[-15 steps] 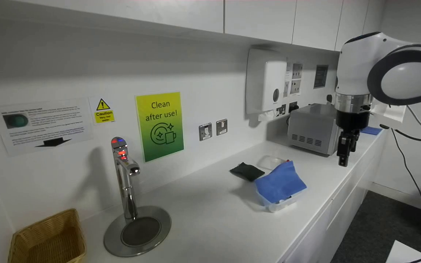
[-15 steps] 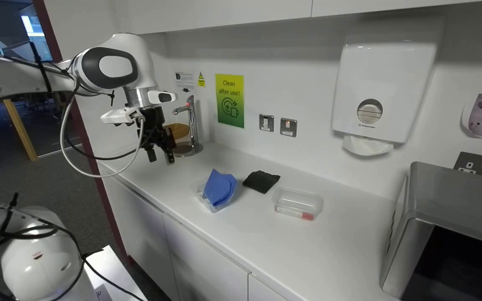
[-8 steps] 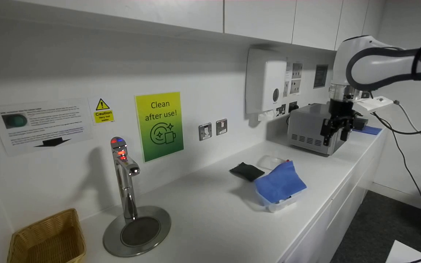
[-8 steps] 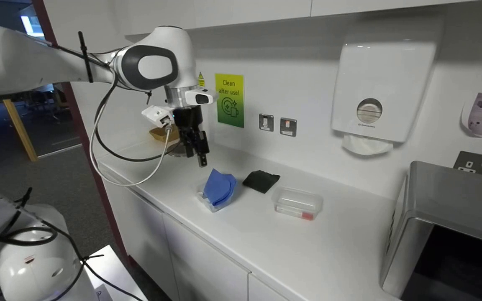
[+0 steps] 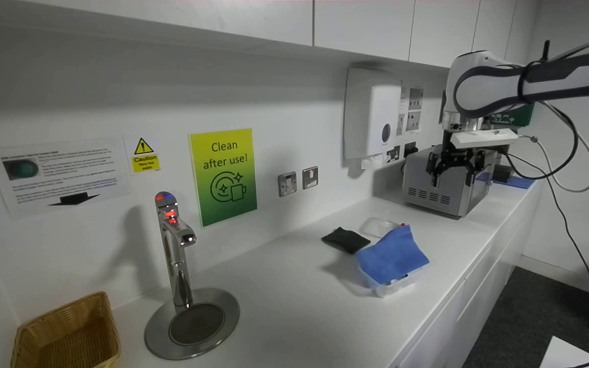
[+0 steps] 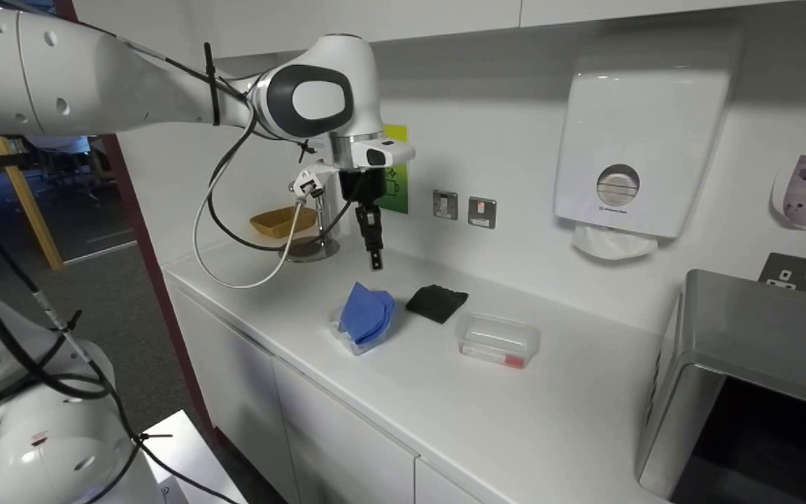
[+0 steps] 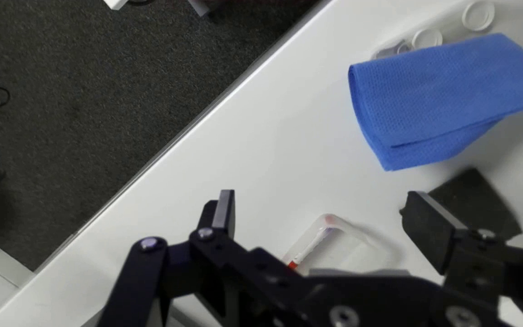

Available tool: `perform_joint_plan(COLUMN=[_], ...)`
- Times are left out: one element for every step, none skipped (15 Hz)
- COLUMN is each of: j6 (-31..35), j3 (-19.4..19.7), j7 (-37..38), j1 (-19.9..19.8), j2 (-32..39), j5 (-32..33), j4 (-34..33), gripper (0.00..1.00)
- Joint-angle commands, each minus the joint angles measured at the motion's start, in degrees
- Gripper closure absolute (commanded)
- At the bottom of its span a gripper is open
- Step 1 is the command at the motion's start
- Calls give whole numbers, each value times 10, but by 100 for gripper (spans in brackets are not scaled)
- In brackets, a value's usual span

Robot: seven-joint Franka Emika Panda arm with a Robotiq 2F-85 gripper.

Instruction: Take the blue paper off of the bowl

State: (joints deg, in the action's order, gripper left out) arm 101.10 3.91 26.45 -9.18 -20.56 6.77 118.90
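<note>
Right of centre in an exterior view, the folded blue paper (image 5: 392,254) drapes over the clear plastic tub (image 5: 395,287), presumably propped by its rim. The gripper (image 7: 323,202) hangs empty, jaws wide apart, likely so they can straddle the paper's overhanging edge.

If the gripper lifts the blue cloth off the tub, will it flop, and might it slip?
The blue cloth would probably flop and may unfold: it looks thin, with folded layers showing at its edge. Its dimpled texture suggests little slipping. It likely lifts easily, as nothing lies on top.
</note>
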Motion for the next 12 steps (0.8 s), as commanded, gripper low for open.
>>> perform_joint_plan(j6=[-18, -17, -10, -3, -2, -2, -2, -2, -2, -2, -2, -2], j3=[2, 3, 4, 2, 4, 5, 5, 5, 5, 5, 5, 5], j7=[78, 101, 125, 90, 104, 111, 113, 115, 115, 115, 115, 115], j1=[-24, -30, -35, -24, -27, -30, -31, -31, -31, -31, -31, -31], j2=[12, 10, 9, 7, 7, 7, 7, 7, 7, 7, 7, 7], j5=[-19, -20, -18, -8, -8, -8, -8, -9, -9, -9, -9, -9], j4=[-50, -55, -58, -36, -41, -44, -45, -45, -45, -45, -45, -45], gripper=[0, 0, 0, 0, 0, 0, 0, 0, 0, 0, 0, 0])
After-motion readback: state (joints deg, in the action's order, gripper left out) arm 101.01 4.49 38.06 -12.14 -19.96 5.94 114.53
